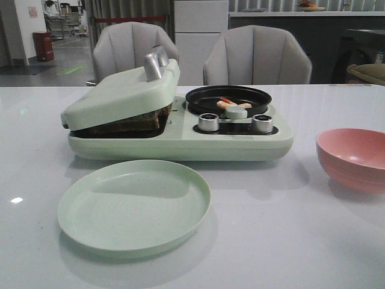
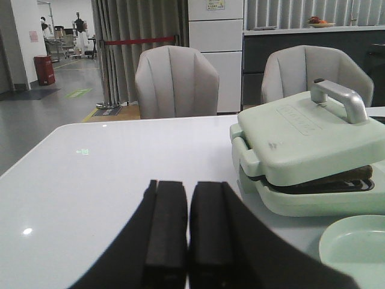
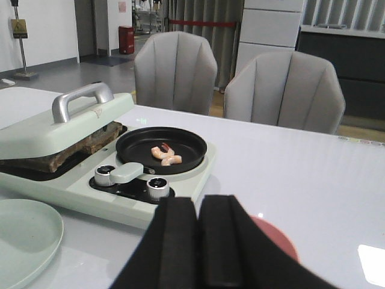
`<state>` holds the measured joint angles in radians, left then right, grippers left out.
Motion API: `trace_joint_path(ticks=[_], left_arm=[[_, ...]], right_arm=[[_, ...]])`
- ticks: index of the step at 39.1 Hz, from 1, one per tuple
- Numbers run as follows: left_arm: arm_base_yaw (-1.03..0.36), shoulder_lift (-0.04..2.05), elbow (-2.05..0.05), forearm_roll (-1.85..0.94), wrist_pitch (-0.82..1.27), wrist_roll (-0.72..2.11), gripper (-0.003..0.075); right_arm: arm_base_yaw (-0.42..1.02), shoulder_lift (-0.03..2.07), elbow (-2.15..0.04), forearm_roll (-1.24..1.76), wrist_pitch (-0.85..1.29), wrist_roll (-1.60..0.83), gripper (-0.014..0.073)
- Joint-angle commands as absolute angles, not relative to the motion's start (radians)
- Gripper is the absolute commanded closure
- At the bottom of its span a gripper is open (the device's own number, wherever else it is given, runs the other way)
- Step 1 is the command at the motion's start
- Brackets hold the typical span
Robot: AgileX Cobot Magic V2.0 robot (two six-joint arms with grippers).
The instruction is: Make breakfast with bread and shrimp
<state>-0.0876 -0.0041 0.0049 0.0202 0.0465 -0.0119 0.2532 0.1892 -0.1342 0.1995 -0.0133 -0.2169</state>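
Observation:
The bread lies inside the pale green breakfast maker, under its lowered lid; only brown crust edges show, also in the left wrist view and the right wrist view. The shrimp lie in the black round pan on the maker's right side, also in the right wrist view. My left gripper is shut and empty, over bare table left of the maker. My right gripper is shut and empty, right of the maker, above the pink bowl. Neither gripper shows in the front view.
An empty pale green plate sits in front of the maker. A pink bowl stands at the right. Two metal knobs and the pan's short pale green handle between them sit at the maker's panel. Two grey chairs stand behind the table.

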Motion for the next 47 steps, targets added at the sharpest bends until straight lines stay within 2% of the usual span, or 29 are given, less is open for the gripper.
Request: trace_joint_path(ticks=[1, 7, 14, 47], left_arm=[[-0.086, -0.022, 0.026, 0.018, -0.034, -0.025, 0.0606], [-0.086, -0.022, 0.026, 0.018, -0.034, -0.025, 0.0606], [-0.086, -0.022, 0.026, 0.018, -0.034, -0.025, 0.0606], [-0.086, -0.019, 0.026, 0.018, -0.034, -0.025, 0.0606]], right_arm=[[0.231, 0.146, -0.140, 0.156, -0.096, -0.179, 0.0475], [0.220, 0.060, -0.070, -0.011, -0.101, -0.046, 0.0475], [0.199, -0.036, 0.010, -0.033, -0.106, 0.006, 0.0475], [0.179, -0.031, 0.010, -0.030, -0.088, 0.011, 0.0475]])
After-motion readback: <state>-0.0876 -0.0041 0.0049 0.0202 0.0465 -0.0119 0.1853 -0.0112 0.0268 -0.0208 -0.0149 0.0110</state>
